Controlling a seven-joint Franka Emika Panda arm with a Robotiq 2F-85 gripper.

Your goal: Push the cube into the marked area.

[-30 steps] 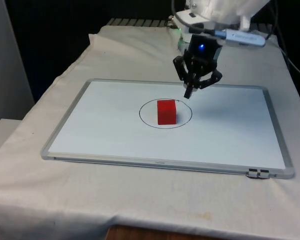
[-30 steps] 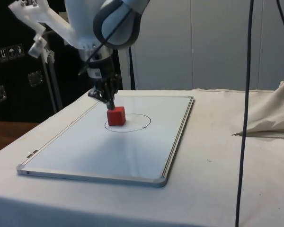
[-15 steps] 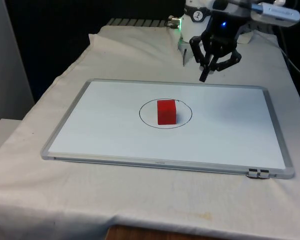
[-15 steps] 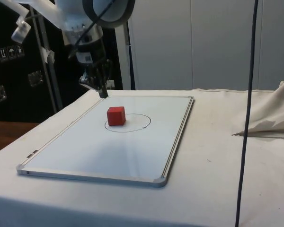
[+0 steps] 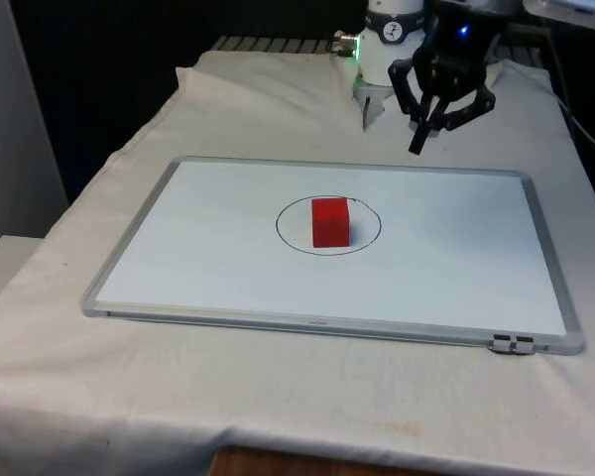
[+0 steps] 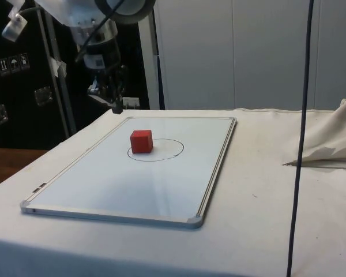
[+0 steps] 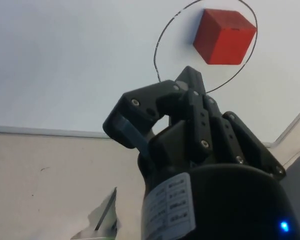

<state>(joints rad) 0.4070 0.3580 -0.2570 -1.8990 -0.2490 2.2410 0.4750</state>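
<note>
Cube point(image 5: 330, 220) unmoved in circle point(image 5: 328, 225), claw point(image 5: 417, 147) lifted farther away

No word can be read anywhere. In the wrist view a white label point(image 7: 167, 207) on the body of the end effector point(image 7: 190, 75) carries a few lines of small dark print, too small to make out. In the side view a row of small white handling pictograms point(image 6: 6, 63) stands on the dark cabinet at the back; they are signs without legible lettering. The drawn circle point(image 5: 328, 224) on the whiteboard point(image 5: 198, 258) is a plain outline with no writing.
</note>
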